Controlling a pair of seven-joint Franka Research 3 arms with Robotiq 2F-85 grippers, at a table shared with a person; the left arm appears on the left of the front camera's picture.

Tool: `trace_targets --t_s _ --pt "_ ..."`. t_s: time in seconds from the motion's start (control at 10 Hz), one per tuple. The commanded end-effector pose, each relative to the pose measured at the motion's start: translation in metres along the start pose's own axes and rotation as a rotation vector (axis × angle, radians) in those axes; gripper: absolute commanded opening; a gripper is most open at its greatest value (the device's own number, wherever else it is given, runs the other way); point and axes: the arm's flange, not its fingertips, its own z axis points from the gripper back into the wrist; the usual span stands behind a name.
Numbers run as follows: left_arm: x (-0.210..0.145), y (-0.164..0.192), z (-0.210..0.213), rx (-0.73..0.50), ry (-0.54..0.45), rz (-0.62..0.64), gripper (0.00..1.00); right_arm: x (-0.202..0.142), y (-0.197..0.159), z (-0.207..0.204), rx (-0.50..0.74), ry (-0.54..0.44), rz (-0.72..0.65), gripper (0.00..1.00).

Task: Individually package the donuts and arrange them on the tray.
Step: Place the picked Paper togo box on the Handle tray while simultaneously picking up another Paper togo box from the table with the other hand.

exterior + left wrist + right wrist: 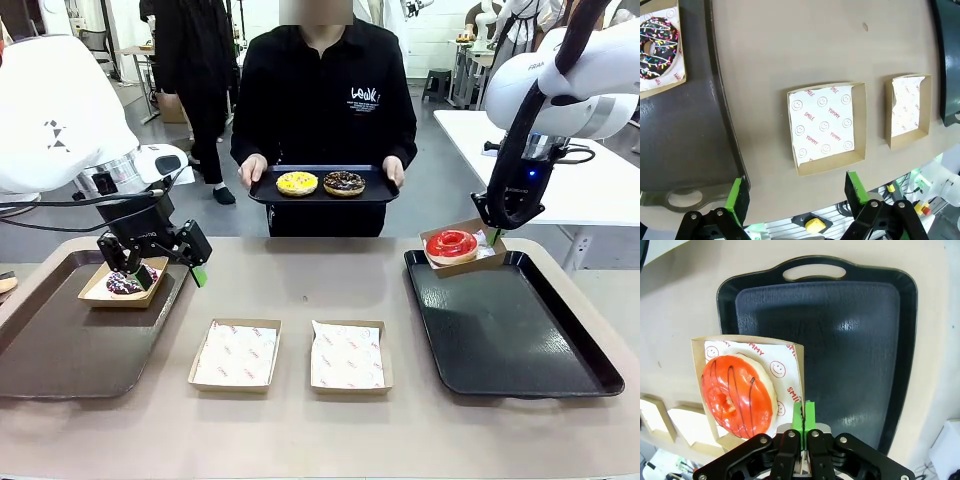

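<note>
1. Pinched shut on the side wall of a box (747, 341): right gripper (803, 414), green pads pressed together, red donut (737, 395) riding inside on printed paper.
2. Box poised at the far inner corner of the black tray (855, 340), partly across the rim toward the table (680, 300); lifted, not resting.
3. Step in hand, by the look of it: seating this packaged donut on the tray. Best done by bringing the box fully inside the rim, keeping it level to stop the donut sliding, tucking it into a corner to leave room for three more, and parting the pads only with the base flat.
4. Left gripper (796, 192) spread wide, holding nothing, hovering over the brown tray (680, 150) near the sprinkled donut (657, 47), already boxed there.
5. Two empty boxes (860, 125) side by side mid-table, lined and ready for filling.
6. Across the table, a person holding a small tray (322, 199) with the yellow donut (297, 183) and chocolate donut (344, 183), neither yet packaged.
</note>
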Motion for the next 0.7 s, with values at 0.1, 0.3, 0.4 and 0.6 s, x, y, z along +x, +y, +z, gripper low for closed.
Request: trace_targets --t_s 0.1,0.3,0.4,0.6 --pt "-0.001 0.000 0.002 0.005 0.004 -0.017 1.00 -0.001 0.000 0.002 0.001 -0.004 -0.007 0.01" --pt "-0.004 -0.004 -0.003 0.046 0.015 0.079 1.00 0.003 0.001 -0.007 0.021 0.004 0.022 0.01" --pt "-0.009 -0.012 -0.007 0.066 0.003 0.106 1.00 0.006 0.002 -0.012 0.030 0.019 0.018 0.01" --pt "-0.018 -0.031 -0.018 0.107 -0.015 0.144 1.00 0.009 0.003 -0.030 0.004 -0.009 0.031 0.01"
